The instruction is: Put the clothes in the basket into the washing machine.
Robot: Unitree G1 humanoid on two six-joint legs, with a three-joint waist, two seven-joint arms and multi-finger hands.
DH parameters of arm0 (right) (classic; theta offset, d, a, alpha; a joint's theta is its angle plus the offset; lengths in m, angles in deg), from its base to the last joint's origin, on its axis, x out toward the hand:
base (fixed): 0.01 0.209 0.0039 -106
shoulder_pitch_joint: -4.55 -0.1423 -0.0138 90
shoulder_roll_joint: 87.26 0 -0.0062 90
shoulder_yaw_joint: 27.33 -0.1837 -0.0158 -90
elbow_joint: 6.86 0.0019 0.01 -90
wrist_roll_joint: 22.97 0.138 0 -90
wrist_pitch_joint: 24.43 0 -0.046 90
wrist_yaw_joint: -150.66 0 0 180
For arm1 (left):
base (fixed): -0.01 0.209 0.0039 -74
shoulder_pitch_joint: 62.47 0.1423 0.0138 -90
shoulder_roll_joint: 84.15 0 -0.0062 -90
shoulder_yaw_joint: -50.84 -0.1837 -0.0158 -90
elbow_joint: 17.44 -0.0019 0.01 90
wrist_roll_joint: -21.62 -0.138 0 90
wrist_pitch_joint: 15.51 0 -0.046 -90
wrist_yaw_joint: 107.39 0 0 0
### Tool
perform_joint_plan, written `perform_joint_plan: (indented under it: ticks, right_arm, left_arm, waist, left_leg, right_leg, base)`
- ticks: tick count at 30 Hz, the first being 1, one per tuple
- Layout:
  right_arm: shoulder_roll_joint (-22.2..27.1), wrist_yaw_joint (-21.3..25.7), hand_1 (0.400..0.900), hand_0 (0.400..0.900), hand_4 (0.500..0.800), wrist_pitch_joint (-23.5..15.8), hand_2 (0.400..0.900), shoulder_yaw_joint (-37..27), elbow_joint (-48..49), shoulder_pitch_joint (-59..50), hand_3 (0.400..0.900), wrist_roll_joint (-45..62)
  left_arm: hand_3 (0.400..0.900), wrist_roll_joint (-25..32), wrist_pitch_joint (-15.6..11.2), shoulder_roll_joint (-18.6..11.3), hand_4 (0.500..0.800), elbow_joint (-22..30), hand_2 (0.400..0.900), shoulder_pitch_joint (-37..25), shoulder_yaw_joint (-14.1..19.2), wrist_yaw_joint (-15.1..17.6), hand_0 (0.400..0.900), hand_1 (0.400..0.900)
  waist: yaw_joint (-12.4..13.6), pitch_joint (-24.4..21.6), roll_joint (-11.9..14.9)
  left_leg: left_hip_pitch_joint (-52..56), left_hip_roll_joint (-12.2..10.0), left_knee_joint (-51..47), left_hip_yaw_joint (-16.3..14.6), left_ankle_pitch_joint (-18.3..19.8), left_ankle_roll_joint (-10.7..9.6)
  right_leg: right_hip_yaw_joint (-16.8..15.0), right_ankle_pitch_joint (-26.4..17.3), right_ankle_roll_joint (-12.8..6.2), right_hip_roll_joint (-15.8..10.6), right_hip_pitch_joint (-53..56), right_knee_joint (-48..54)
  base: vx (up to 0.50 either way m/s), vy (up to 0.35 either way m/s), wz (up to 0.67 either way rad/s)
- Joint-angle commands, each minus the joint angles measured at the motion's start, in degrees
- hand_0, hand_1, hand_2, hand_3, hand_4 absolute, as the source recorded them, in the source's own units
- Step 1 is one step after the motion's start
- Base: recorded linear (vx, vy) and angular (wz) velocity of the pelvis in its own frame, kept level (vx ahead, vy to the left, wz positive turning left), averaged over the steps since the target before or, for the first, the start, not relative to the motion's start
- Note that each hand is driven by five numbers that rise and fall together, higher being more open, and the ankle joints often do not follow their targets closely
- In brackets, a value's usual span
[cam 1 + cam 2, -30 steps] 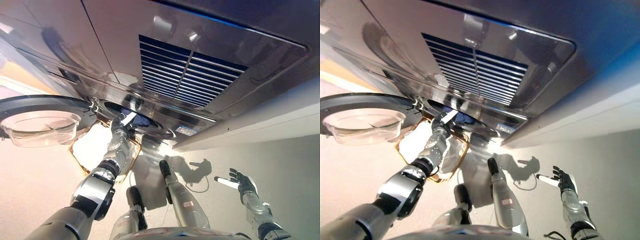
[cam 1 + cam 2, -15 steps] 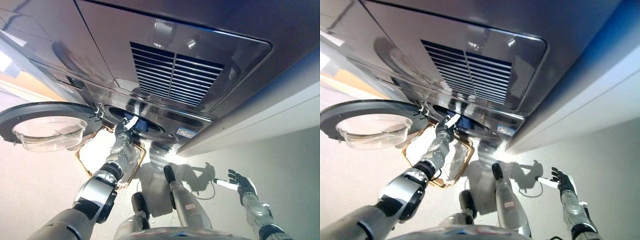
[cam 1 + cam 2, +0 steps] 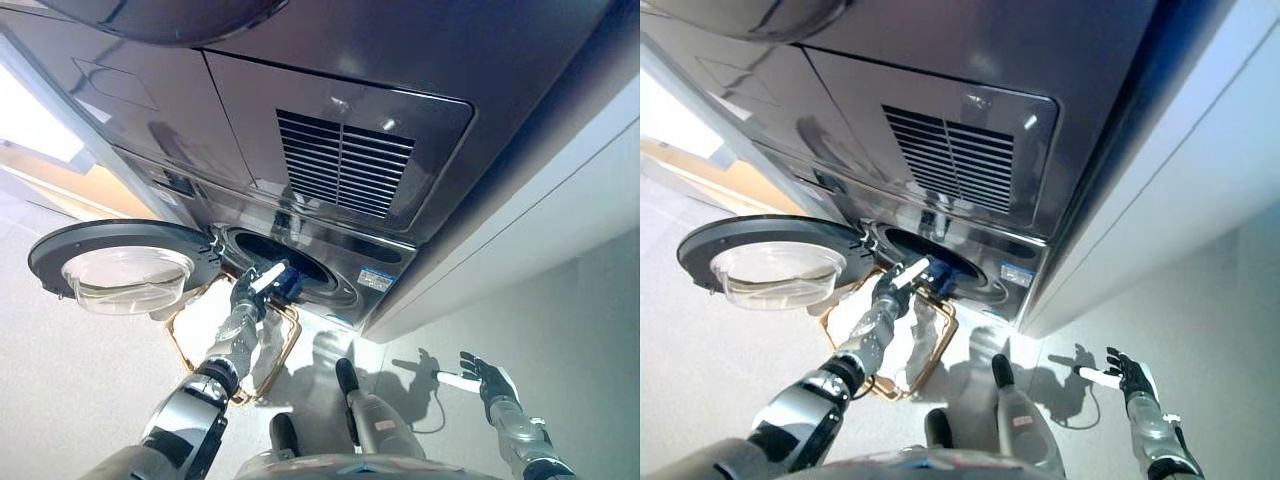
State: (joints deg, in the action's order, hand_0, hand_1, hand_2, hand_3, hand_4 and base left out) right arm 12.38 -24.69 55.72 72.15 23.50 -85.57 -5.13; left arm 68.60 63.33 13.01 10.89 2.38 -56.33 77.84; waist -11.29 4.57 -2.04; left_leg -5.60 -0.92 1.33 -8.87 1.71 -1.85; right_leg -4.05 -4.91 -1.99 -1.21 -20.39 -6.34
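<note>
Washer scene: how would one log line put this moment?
left hand: holds blue cloth at washer opening | door: open | basket: below | right hand: open, idle

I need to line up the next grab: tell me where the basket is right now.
The basket sits on the floor at lower centre-left in both eye views, just below the washing machine's open drum, right of the swung-open door, under the left hand.

Drum mouth partly blocked

At frame centre my left hand point(image 3: 250, 292) and a blue garment point(image 3: 288, 283) fill the washing machine opening point(image 3: 290, 262); the open door point(image 3: 125, 265) blocks centre left, floor point(image 3: 80, 380) lower left clear.
</note>
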Motion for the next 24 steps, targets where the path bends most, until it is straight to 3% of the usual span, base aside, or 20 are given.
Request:
perform_joint_plan:
  ticks: [1, 11, 24]
  right_arm:
    - [1.7, 0.4, 0.900, 0.900, 0.800, -1.4, 0.900, -0.6, -0.8, 1.6, 0.900, -0.9]
    - [1.2, -0.4, 0.900, 0.900, 0.800, -1.3, 0.900, -1.4, -2.5, -0.1, 0.900, -1.4]
    - [-1.0, -1.0, 0.900, 0.900, 0.800, -1.6, 0.900, -1.5, -4.0, -0.2, 0.900, 0.0]
  left_arm:
    - [0.900, -4.3, -1.9, -5.3, 0.800, 3.8, 0.900, 1.5, 2.9, -2.3, 0.900, 0.900]
    - [0.900, -13.9, -1.2, -9.5, 0.800, 1.3, 0.900, 9.3, 5.9, -4.0, 0.900, 0.900]
    - [0.900, -15.3, -1.7, -9.7, 0.800, 3.8, 0.900, 15.0, 8.0, -3.8, 0.900, 0.900]
  waist:
    - [0.4, -3.9, 2.3]
    - [2.8, -6.2, 2.6]
    - [4.7, -7.3, 3.2]
  left_leg:
    - [-1.7, -0.7, 2.6, 1.4, -1.7, -1.5]
    - [3.1, -0.9, 2.4, 2.0, -1.4, -1.3]
    - [5.4, -0.2, 1.9, 2.8, -0.7, -0.5]
  right_leg:
    - [-0.1, 0.6, -2.75, -0.3, 7.1, 3.8]
    - [1.3, 1.7, -2.81, -0.2, 12.8, 5.0]
    - [2.3, 1.8, -3.13, -0.5, 16.0, 6.4]
  base:
    - [0.04, 0.012, -0.02]
    - [0.02, 0.005, 0.05]
    - [0.02, 0.012, 0.03]
